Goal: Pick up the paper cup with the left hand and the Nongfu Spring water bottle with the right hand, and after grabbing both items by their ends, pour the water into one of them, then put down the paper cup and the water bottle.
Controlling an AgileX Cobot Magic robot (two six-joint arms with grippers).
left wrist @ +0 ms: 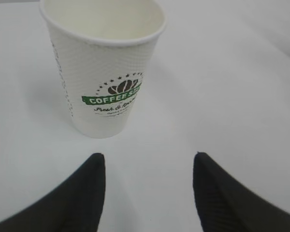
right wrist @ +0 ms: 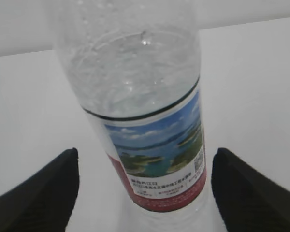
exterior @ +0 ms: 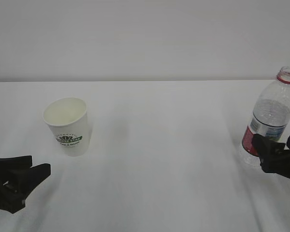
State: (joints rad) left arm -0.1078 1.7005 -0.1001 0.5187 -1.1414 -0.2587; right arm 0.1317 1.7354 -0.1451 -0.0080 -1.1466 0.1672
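Observation:
The paper cup (exterior: 67, 126) stands upright on the white table at the left, its green logo facing me and its inside empty. My left gripper (exterior: 38, 164) is open, low and just short of the cup (left wrist: 106, 63), which stands ahead of the gripper (left wrist: 149, 159) with nothing between the fingers. The Nongfu Spring water bottle (exterior: 270, 116) stands upright at the right, uncapped, with a red neck ring and clear water inside. My right gripper (exterior: 273, 142) is open. Its fingers flank the lower labelled part of the bottle (right wrist: 145, 121), and a gap shows on each side of the gripper (right wrist: 145, 152).
The white table (exterior: 164, 159) runs back to a pale wall. The bottle stands close to the right edge of the exterior view. Nothing else lies between the cup and the bottle.

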